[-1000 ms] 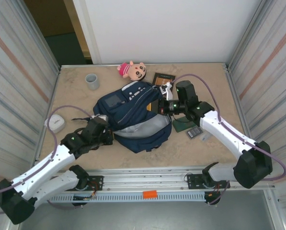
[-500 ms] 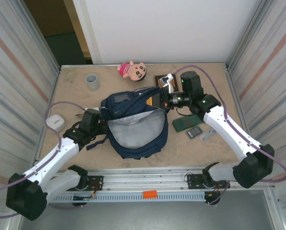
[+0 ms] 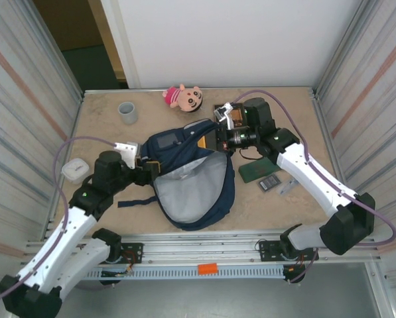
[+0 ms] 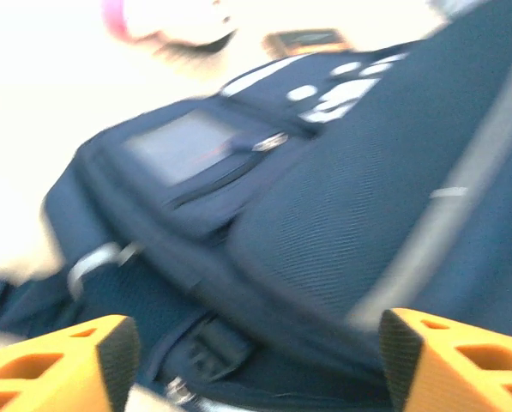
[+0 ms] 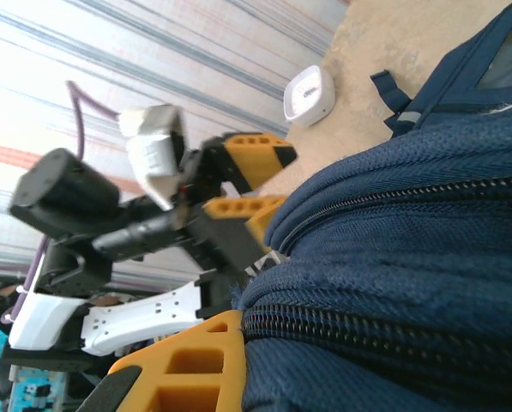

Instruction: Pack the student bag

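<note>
Your table is a beige, stone-look top boxed in by ribbed metal walls on both sides. A white panel stands behind it, with a dark doorway past the far left corner, and an aluminium rail runs along the near edge. The bag lies mid-table, its mouth gaping and the grey lining showing. Your right gripper is pinched tight on the bag's far right rim, by the zip. Your left gripper sits at the bag's left edge with its orange fingers spread wide apart. Toward the back you have a grey cup and a pink doll, and a small white case lies near the left wall.
</note>
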`<control>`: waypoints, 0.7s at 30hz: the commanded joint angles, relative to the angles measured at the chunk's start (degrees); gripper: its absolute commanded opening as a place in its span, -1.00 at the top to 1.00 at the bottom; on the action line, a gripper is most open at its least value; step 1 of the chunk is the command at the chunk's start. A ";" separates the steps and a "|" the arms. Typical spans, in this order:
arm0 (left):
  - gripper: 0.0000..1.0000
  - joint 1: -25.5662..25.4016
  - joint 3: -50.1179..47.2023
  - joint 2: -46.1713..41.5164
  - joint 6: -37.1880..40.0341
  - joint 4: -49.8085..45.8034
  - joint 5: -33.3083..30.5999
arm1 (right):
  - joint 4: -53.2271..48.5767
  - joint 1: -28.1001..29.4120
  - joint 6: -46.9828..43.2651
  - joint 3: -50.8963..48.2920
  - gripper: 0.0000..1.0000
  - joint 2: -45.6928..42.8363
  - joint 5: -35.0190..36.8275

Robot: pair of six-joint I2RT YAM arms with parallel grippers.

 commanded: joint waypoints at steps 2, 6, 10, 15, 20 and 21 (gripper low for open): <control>-0.68 -1.64 3.42 -3.24 18.51 1.54 17.64 | 3.41 2.11 -3.01 3.98 1.00 1.04 -3.49; -0.77 -8.63 6.03 -1.55 29.18 -3.12 11.80 | 2.88 4.15 -3.63 5.52 1.00 3.12 -2.19; -0.84 -16.66 8.53 3.97 34.72 -4.75 2.07 | 2.90 5.59 -3.54 7.02 1.00 5.33 -1.22; -0.61 -19.69 9.48 11.62 35.45 -1.88 -5.45 | 3.94 6.75 -2.78 8.08 1.00 7.48 -1.00; 0.15 -19.73 8.21 12.46 32.90 1.20 -13.05 | 4.01 6.39 -2.66 7.32 0.94 7.78 0.39; 0.39 -19.73 7.78 11.82 32.34 1.59 -14.73 | 3.77 6.12 -2.58 7.02 0.90 7.70 0.84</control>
